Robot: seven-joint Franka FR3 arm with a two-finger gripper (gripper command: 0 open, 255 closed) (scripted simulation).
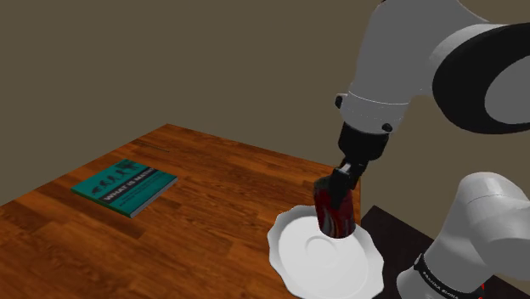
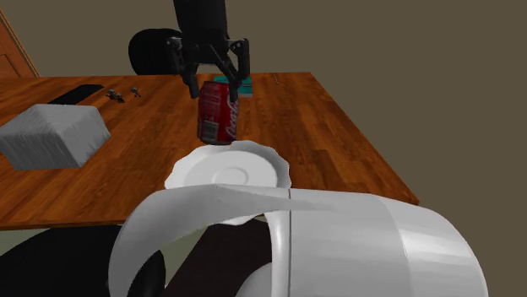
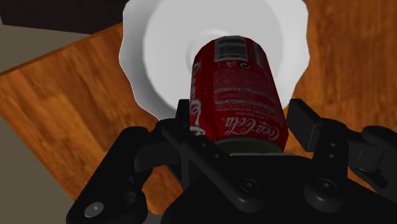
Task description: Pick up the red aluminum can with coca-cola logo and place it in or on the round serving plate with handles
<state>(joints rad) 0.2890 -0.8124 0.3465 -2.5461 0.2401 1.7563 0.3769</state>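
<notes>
Coca-Cola can [image 1: 334, 211], red, sits in the lower right of the shoulder view. It is clamped near its top between the two fingers of the black hand [image 1: 342, 183], which comes down on it from above.

Reading that view from the left, the wooden bench [image 1: 212, 221] carries the white plate [image 1: 293, 255] with its scalloped rim. The can's lower end lies over the plate's central well, and the hand is directly above the can. The can's long axis is close to upright, leaning a little, so the plate lies straight below it along that axis. In the wrist view, the can's far end covers the plate's middle ring.

Whether the base touches the plate or hangs just above it I cannot tell. I judge the coming move to be a short straight lowering and then a release, with no sideways correction apparently needed.
</notes>
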